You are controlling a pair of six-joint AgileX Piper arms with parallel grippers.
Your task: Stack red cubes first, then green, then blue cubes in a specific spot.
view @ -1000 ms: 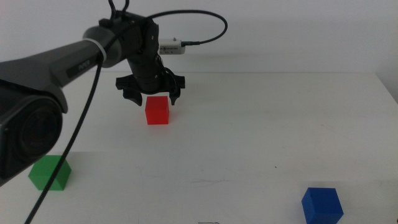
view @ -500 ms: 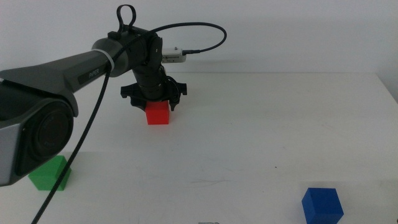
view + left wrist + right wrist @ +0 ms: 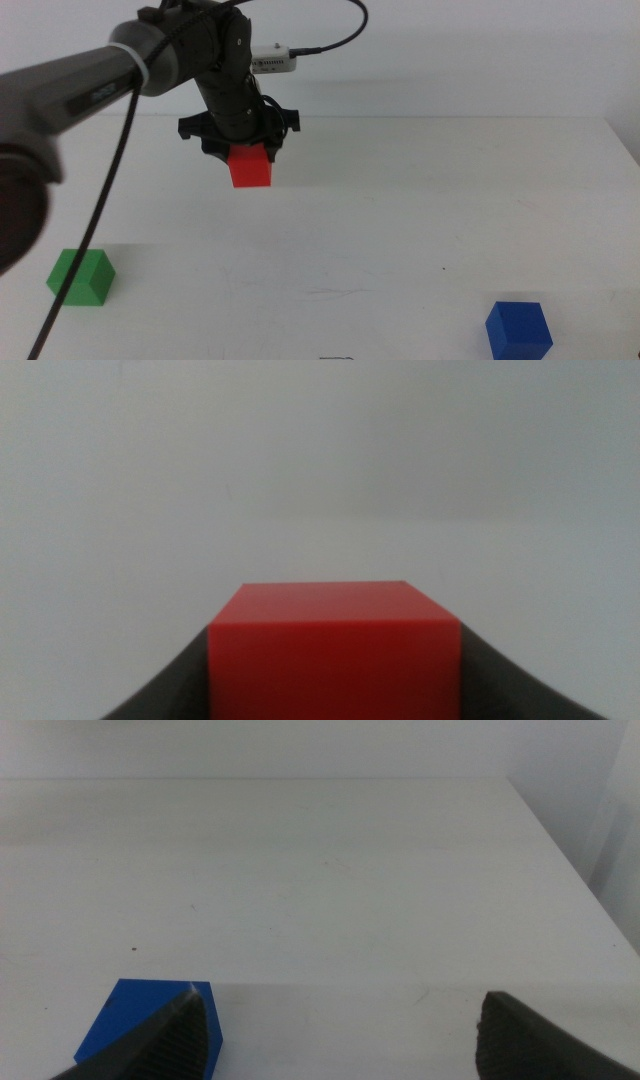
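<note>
We see the left arm reaching in from the left of the middle view, stretched across the back half of the white table [image 3: 420,200] with its wrist bent so that the left gripper [image 3: 246,158] points down. Its jaws are pinching the red cube [image 3: 249,166] from either side, and the cube looks lifted off the table, with only a faint shadow under it. In the left wrist view the red cube [image 3: 333,650] fills the space between the two dark jaws, its top face level and its sides flush against them. A black cable loops up and over the arm's wrist.

The green cube [image 3: 81,276] sits on the table at the near left, well apart from the red one. The blue cube [image 3: 518,329] rests at the near right.

The right gripper [image 3: 340,1045] waits well above the table at the near right, jaws spread wide, with the blue cube [image 3: 148,1025] just beside one jaw.
</note>
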